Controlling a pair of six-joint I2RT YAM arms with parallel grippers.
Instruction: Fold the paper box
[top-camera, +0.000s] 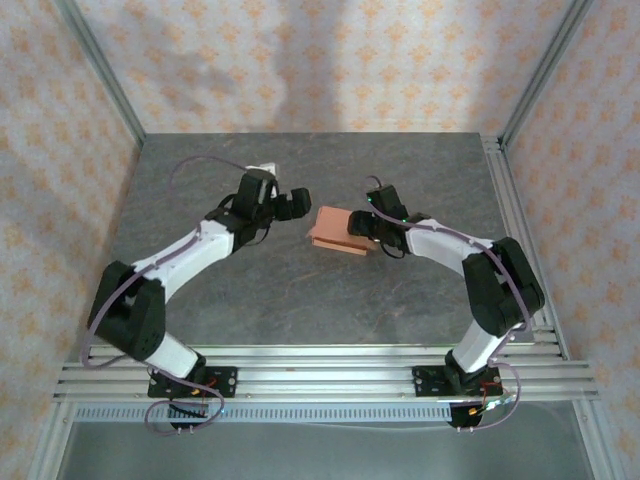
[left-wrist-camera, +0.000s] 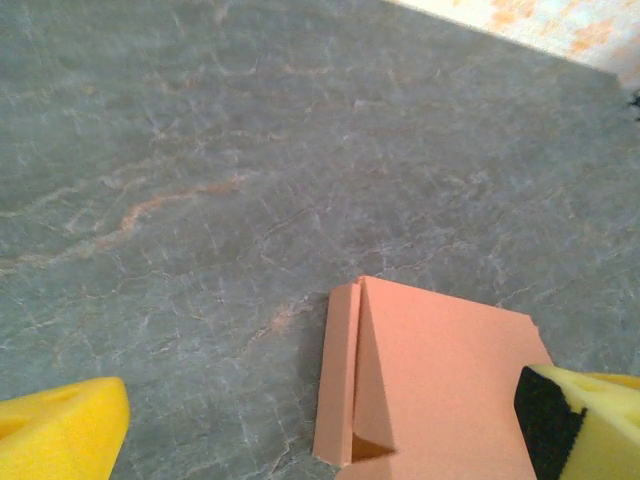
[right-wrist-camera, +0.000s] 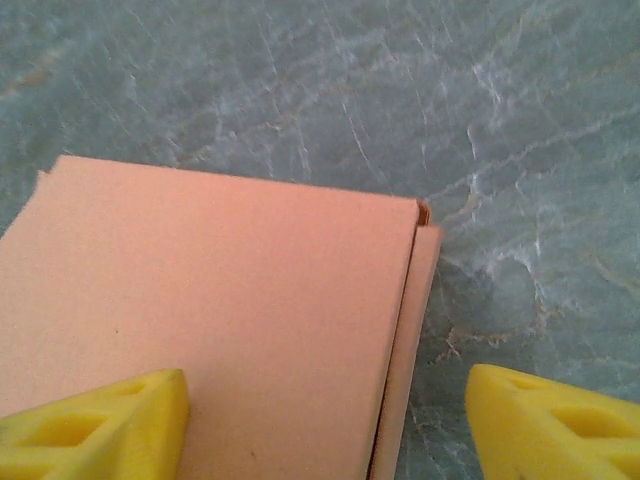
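paper box (top-camera: 338, 230) lies mid-frame on the table (top-camera: 300, 300); left end effector (top-camera: 296, 204) wide open, right end effector (top-camera: 366, 232) open astride its flap edge (nothing gripped), so closing may skid or crease it.

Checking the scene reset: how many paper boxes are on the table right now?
1. The paper box lies near the middle of the table. No other is visible, though the arms cover some of the surface.
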